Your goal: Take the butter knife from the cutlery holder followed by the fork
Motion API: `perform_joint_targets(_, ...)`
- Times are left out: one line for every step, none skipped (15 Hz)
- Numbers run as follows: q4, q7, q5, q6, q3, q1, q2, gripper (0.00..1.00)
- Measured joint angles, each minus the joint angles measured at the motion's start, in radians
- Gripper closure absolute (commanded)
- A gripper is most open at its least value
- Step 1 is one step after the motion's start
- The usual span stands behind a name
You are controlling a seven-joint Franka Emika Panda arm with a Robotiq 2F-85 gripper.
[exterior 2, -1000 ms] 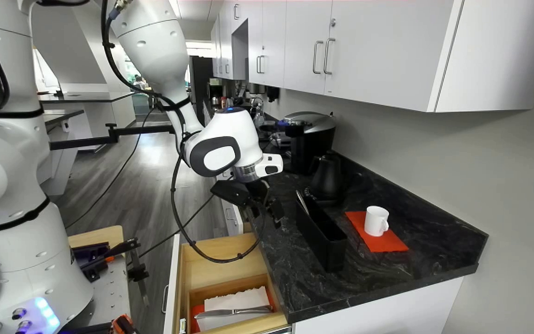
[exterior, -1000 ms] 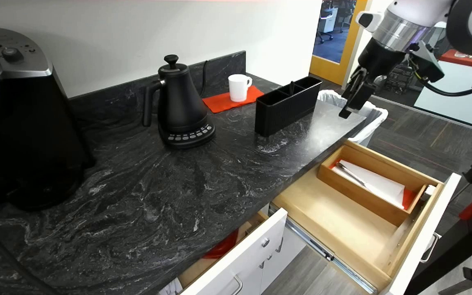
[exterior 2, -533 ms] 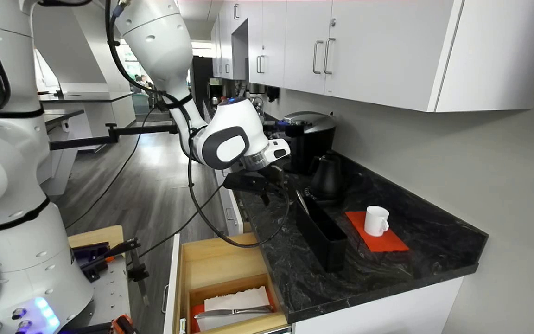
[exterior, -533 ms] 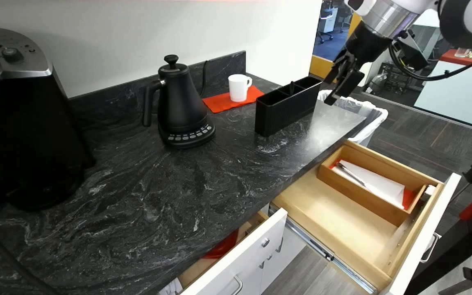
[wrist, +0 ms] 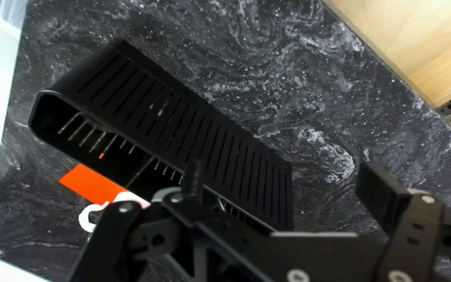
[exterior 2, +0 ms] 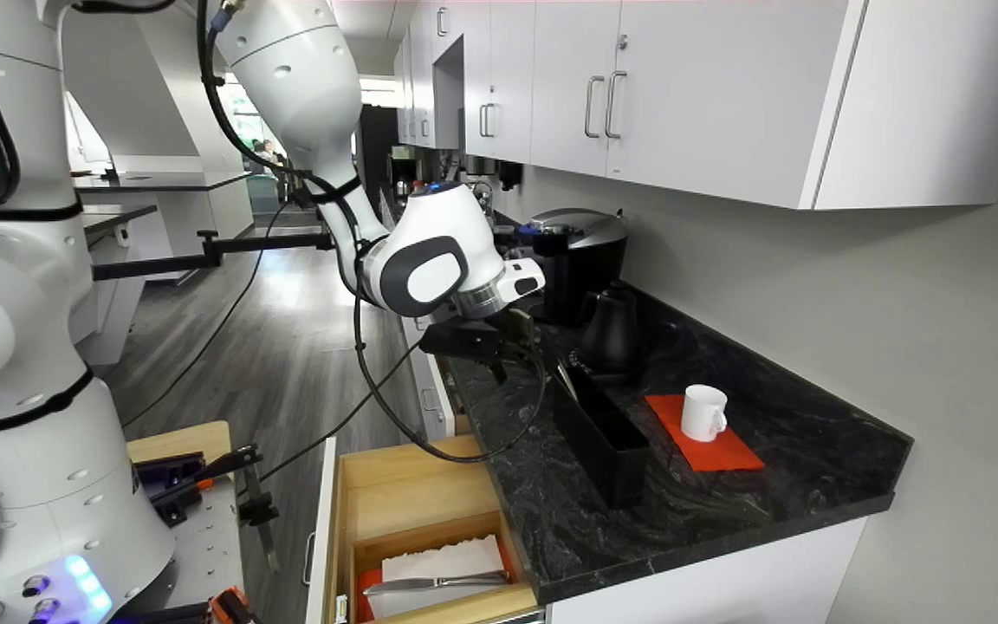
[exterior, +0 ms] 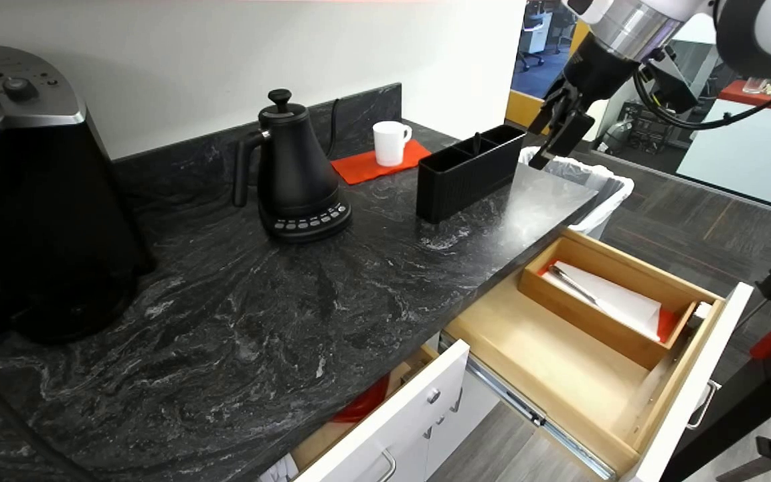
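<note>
Pale glare on the countertop (exterior: 533,207) (claw (wrist: 286,182) blurry in wrist view).

On the tabletop (exterior: 245,314) stood a black kettle (exterior: 297,167) and a coffee maker (exterior: 37,214), set apart. A white mug (exterior 2: 703,412) rested upright on a red napkin (exterior 2: 726,458). A wooden drawer (exterior: 539,331) stood pulled out below the tabletop's edge. Closed white cabinets (exterior 2: 724,95) hung above.

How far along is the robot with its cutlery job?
Apparently done: a knife lies in the open drawer. In hand: nothing; the gripper is open. Left: a metal utensil, perhaps the fork, its lower end hidden, leans in the cutlery holder.
</note>
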Motion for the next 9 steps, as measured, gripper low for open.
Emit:
perform_joint_targets(0.001,0.000,-0.012,0.014,-0.021,0.005,0.000,0.00)
perform_joint_targets(0.003,0.000,-0.028,0.034,-0.046,0.012,0.000,0.00)
perform_joint_targets(0.005,-0.003,-0.047,0.054,-0.070,0.019,-0.001,0.00)
perform_joint_targets(0.006,-0.012,-0.060,0.072,-0.086,0.025,-0.001,0.00)
perform_joint_targets(0.006,-0.021,-0.071,0.088,-0.093,0.026,-0.001,0.00)
perform_joint_targets(0.005,-0.029,-0.079,0.100,-0.093,0.026,-0.001,0.00)
perform_joint_targets(0.002,-0.035,-0.084,0.111,-0.088,0.025,-0.001,0.00)
perform_joint_targets(-0.004,-0.037,-0.088,0.116,-0.068,0.017,-0.001,0.00)
perform_joint_targets(-0.012,-0.037,-0.092,0.122,-0.032,0.000,0.001,0.00)
